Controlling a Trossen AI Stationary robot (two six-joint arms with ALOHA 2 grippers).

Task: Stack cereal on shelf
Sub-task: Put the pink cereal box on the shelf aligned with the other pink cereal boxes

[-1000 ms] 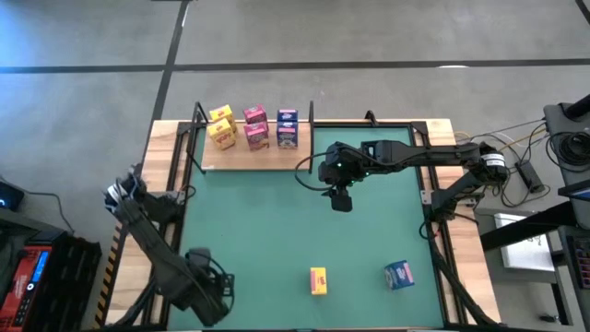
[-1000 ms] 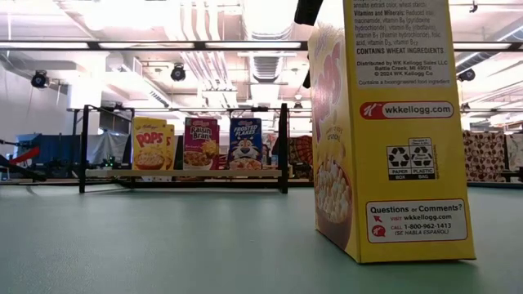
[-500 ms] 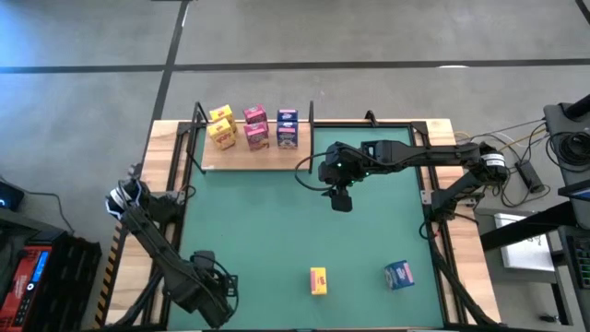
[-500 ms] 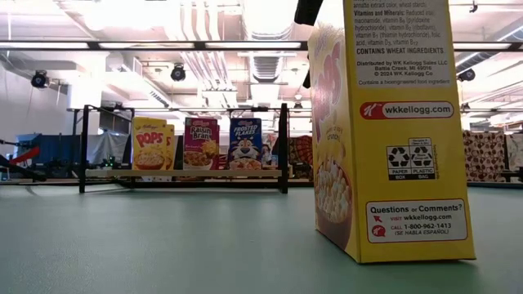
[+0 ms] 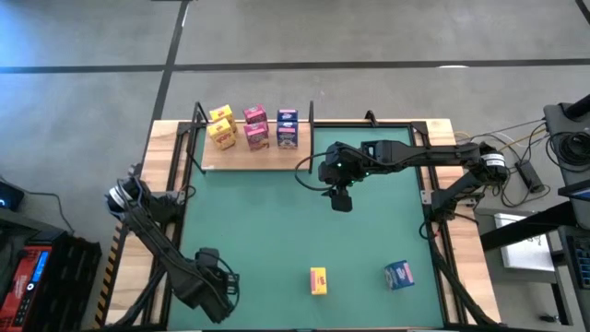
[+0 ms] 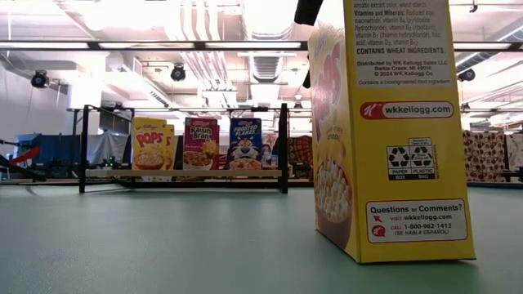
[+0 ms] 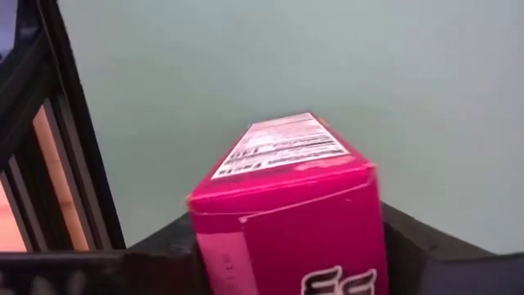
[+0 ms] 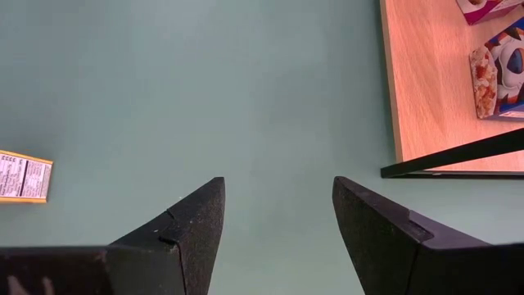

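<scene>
Several cereal boxes, yellow (image 5: pixel 221 126), pink (image 5: pixel 256 126) and blue (image 5: pixel 288 127), stand on the pale shelf board (image 5: pixel 253 159) at the table's far side. A yellow box (image 5: pixel 318 279) and a blue box (image 5: pixel 398 274) sit on the green mat near the front edge. My left gripper (image 5: pixel 217 288) is at the mat's near left corner, shut on a pink cereal box (image 7: pixel 286 205); the arm hides this box in the high view. My right gripper (image 5: pixel 341 199) hangs open over the mid mat, just in front of the shelf's right end (image 8: pixel 442 74), holding nothing. My left gripper has the pink box between its two fingers (image 7: pixel 160 246), one on each of two opposite sides (image 7: pixel 205 238), at the end nearest the wrist. The box points away from the wrist toward the mat. Whether it rests on the mat I cannot tell.
Black metal uprights (image 5: pixel 312 111) frame the shelf, and black rails run along the table's left side (image 7: pixel 65 164) beside my left gripper. In the low view the yellow box (image 6: pixel 392 131) stands upright close to the camera. Green mat (image 5: pixel 277 221) lies bare between shelf and front boxes.
My left gripper has shifted a little toward the table's right at the near left corner. My right arm and the boxes on the shelf and mat have kept still.
</scene>
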